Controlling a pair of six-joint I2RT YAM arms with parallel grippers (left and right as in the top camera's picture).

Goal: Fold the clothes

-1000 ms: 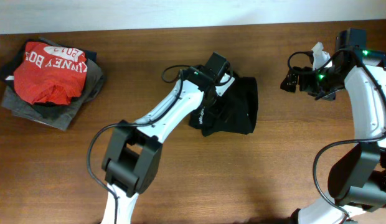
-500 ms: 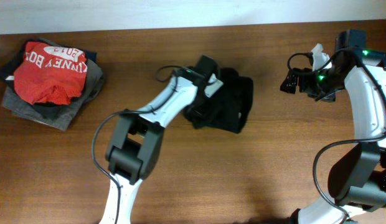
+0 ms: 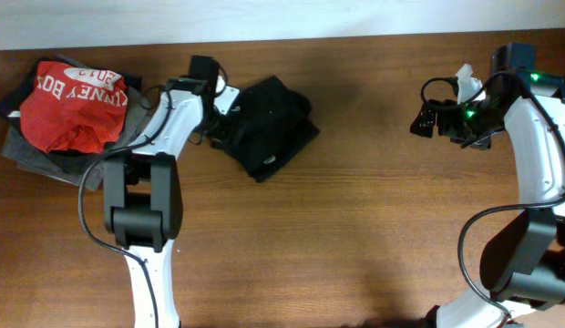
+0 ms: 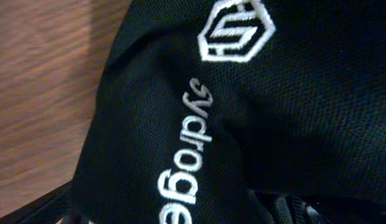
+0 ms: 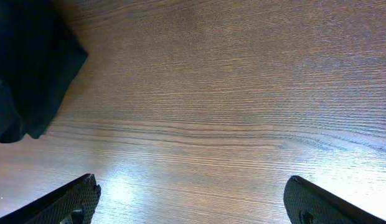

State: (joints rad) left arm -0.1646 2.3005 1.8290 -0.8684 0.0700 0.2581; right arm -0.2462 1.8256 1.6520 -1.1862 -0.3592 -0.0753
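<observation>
Edges: the table's far edge runs along the top of the overhead view, with a pale strip beyond it; the other edges are out of frame. Bare wood covers the whole near half and the stretch between the black top and the right gripper.

Black top lies bunched in a rough lump left of centre, near the far edge. It sits to the right of the pile and apart from it.

Count: two arms, one black top, one pile of clothes at far left. In the pile, a crumpled red T-shirt with white lettering is uppermost, a grey garment is at the bottom, and a dark layer lies between.

Left gripper sits at the top's left edge, against the fabric. Its jaws are spread wide; cloth lies between them, but cannot tell whether any is caught. Fine-knit black cloth fills the left wrist view, with a white stitched hexagon logo and white stitched lettering.

Right gripper is well apart at the right. Its fingers are spread wide over bare wood grain, nothing between.
</observation>
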